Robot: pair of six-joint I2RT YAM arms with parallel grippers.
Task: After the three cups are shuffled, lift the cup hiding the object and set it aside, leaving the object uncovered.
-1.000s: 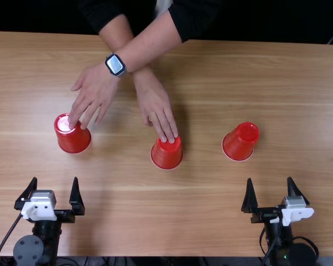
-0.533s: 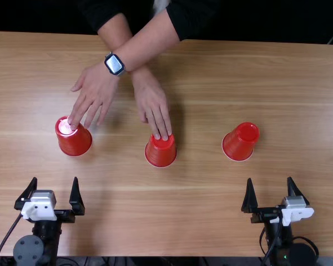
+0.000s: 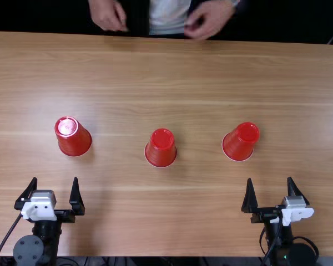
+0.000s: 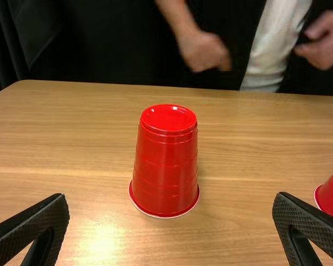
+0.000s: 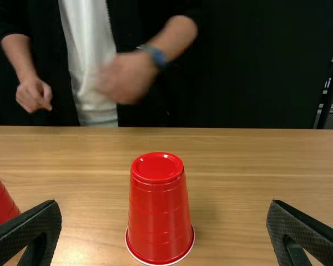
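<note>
Left end effector (image 3: 54, 185) and right end effector (image 3: 269, 184) are gaping wide; squarely straddling one of the upturned red plastic cups (image 3: 161, 147) is mattering most.

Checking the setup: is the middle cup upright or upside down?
Upside down: the middle cup sits rim-down on the table, base up.

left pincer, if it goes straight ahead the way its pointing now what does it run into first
Most likely the left cup, which stands upside down, centred ahead of the left pincer in its wrist view. How far off it stands is hard to judge.
</note>
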